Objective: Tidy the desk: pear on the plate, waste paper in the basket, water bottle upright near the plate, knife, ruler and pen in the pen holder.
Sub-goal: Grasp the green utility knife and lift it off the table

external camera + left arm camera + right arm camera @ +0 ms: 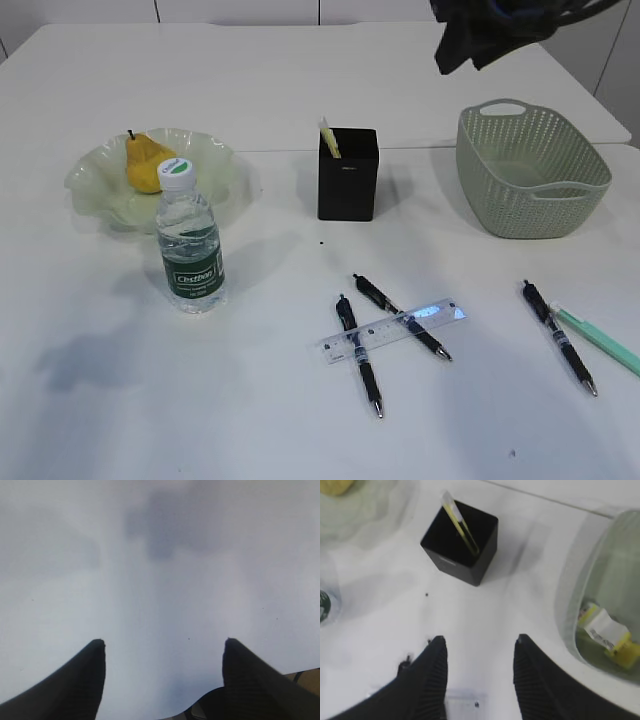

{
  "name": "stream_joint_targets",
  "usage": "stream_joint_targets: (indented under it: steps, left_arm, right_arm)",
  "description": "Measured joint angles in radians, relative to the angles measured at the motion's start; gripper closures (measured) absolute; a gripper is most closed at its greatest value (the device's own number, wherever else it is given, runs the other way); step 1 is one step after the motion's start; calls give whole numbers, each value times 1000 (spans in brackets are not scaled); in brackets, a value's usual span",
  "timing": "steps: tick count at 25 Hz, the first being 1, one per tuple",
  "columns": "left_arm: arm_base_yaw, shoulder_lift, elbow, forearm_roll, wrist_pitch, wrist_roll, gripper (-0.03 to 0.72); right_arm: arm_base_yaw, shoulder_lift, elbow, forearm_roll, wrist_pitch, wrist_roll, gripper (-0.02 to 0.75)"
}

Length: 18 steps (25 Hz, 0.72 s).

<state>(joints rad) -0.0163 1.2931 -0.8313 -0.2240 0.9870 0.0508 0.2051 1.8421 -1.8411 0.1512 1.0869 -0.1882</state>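
Ruler [394, 331] lies across two pens, long axis left-right, directly below R end effector [479, 652], half open, empty; L end effector [164, 645] wide open, empty

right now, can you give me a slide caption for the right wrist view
Open right gripper above the desk, facing the black pen holder with the yellow knife in it, basket at right.
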Motion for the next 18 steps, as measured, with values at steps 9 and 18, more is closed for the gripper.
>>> stream_joint_targets:
  steps: [9,18]
  left_arm:
    - [0,0,0,0,0,0,171]
    - [0,0,0,0,0,0,171]
  right_arm:
    - [0,-118,161,-182,48,48,412]
    - [-51,-143,403,-216,-10,38,411]
